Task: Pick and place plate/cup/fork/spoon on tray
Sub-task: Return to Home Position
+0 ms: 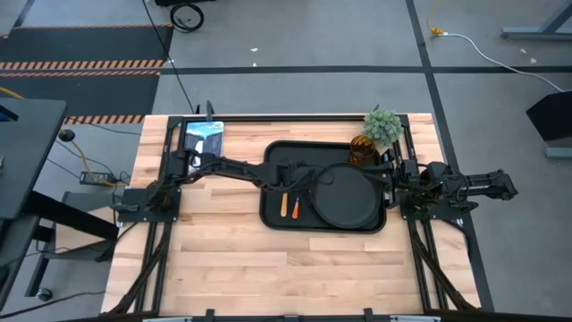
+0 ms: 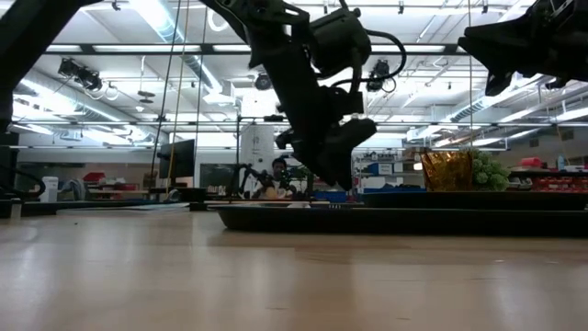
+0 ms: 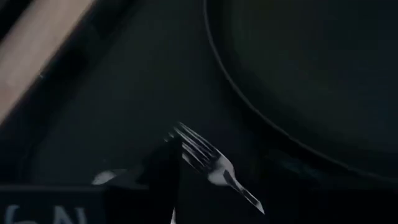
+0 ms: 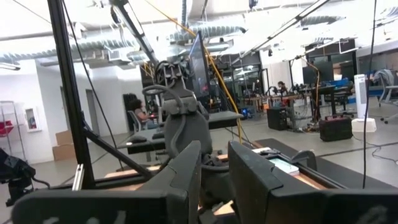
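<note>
The black tray (image 1: 277, 156) lies mid-table with the round black plate (image 1: 347, 195) on its right half. The fork (image 1: 296, 207) and the spoon (image 1: 285, 204), both orange-handled, lie side by side on the tray's left half. The amber cup (image 1: 361, 148) stands in the tray's far right corner. My left gripper (image 1: 298, 177) is open and low over the fork's head. One finger (image 3: 165, 171) stands beside the tines (image 3: 199, 149); I cannot tell whether it touches them. My right gripper (image 4: 214, 177) is partly open, raised at the table's right side.
A small green plant (image 1: 382, 127) stands at the far right, next to the cup. A tablet (image 1: 204, 136) lies at the far left by the left arm's base. Bare wood stretches along the near side of the table (image 1: 286, 268).
</note>
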### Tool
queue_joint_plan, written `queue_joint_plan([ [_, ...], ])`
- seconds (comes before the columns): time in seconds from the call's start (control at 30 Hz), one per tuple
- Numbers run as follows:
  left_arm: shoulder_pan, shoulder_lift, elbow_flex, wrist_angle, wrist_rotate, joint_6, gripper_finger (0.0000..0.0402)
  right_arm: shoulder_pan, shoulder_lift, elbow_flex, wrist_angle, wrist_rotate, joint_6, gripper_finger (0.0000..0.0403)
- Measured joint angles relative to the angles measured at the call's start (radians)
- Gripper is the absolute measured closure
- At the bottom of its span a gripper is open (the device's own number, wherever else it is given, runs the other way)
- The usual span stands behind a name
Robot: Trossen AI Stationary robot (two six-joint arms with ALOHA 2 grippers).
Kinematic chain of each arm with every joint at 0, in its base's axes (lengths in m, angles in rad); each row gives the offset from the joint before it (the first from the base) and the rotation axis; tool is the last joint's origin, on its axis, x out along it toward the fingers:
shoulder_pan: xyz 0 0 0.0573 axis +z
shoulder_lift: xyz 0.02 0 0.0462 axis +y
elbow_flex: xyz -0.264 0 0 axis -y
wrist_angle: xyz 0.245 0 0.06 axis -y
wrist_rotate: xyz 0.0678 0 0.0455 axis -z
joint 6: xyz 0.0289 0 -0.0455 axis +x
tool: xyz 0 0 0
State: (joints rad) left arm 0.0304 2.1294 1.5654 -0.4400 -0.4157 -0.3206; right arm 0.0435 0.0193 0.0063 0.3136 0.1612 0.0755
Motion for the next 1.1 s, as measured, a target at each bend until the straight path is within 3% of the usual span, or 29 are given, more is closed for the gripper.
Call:
queue_joint_plan([
  [0.33,0.033,0.001,0.000,0.025,-0.078,0.121,0.0210,0.000,0.000,0.000,0.003,0.000,0.000,0.0315],
  [0.5,0.041,0.001,0.000,0.019,-0.069,0.113,0.0210,0.000,0.000,0.000,0.003,0.000,0.000,0.0315],
  [0.6,0.033,-0.016,-0.001,-0.029,-0.008,0.091,0.0210,0.000,0.000,0.000,0.003,0.000,0.000,0.0315],
  [0.73,-0.009,-0.059,0.000,-0.114,0.007,0.135,0.0210,0.000,0.000,0.000,0.004,0.001,0.000,0.0315],
  [0.97,-0.131,-0.107,0.000,-0.286,-0.162,0.176,0.0210,0.000,0.000,0.000,0.005,0.001,0.000,0.0315],
  [1.1,-0.193,-0.110,0.000,-0.299,-0.173,0.176,0.0210,0.000,0.000,0.000,0.006,0.001,0.000,0.0315],
])
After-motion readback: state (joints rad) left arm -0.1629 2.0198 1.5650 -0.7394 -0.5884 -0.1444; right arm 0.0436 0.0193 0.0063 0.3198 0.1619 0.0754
